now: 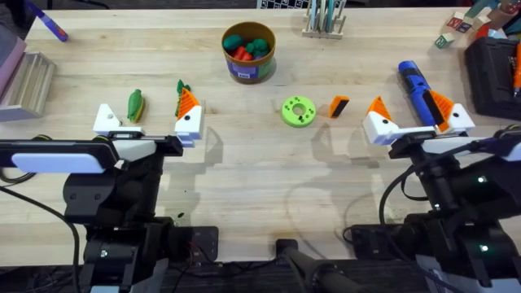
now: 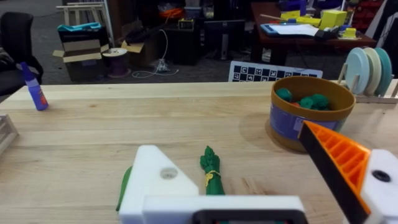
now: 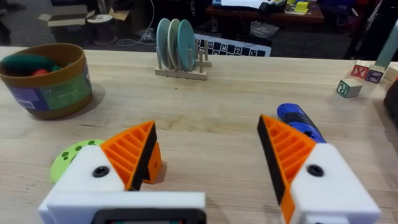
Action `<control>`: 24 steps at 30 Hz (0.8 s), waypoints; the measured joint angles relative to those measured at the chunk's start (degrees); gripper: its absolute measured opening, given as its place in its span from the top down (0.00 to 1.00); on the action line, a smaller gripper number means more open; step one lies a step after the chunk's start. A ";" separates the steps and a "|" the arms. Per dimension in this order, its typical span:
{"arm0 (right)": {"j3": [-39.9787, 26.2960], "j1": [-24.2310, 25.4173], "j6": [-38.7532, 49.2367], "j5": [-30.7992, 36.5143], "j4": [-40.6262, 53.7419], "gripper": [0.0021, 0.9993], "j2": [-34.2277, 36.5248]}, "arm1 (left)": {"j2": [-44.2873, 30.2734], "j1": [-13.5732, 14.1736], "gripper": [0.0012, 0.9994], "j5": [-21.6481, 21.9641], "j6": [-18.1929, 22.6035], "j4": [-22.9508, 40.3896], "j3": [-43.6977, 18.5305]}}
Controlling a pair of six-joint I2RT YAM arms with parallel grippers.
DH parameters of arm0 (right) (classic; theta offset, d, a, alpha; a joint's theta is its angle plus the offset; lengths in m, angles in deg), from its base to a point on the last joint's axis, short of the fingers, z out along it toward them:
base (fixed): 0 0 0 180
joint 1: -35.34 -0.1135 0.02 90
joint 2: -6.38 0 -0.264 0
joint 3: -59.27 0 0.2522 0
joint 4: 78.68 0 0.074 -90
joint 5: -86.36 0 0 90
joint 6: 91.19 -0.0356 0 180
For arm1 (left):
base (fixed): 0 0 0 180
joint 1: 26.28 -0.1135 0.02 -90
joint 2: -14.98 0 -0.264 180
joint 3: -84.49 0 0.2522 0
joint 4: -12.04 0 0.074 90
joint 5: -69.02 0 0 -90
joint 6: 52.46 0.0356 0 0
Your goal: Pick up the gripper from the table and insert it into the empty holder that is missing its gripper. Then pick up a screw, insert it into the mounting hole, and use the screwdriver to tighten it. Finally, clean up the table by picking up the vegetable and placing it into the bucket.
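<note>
Nothing looks done yet: the gripper point(image 1: 339, 107) lies mid-table beside the green disc point(image 1: 298, 111), the holder point(image 1: 107, 120) bare. Both arms' jaws stand wide and empty; the vegetable point(image 1: 135, 105) is apparently outside the bucket point(image 1: 249, 52), the screwdriver point(image 1: 413, 84) near the right edge.

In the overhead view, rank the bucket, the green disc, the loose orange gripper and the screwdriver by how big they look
1. The bucket, widest.
2. The screwdriver, though the right arm's finger hides part of it, so its place against the bucket is unsure.
3. The green disc.
4. The gripper, smallest.
</note>
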 joint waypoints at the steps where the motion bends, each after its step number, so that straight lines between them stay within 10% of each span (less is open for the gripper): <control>1: 0.00 0.00 0.00 0.00 0.00 0.01 0.00 | 0.00 0.00 0.01 0.00 0.00 0.00 0.00; 24: -3.78 0.00 1.30 0.02 -9.53 0.01 0.05 | 0.00 0.00 0.01 0.63 -0.02 -8.46 -2.71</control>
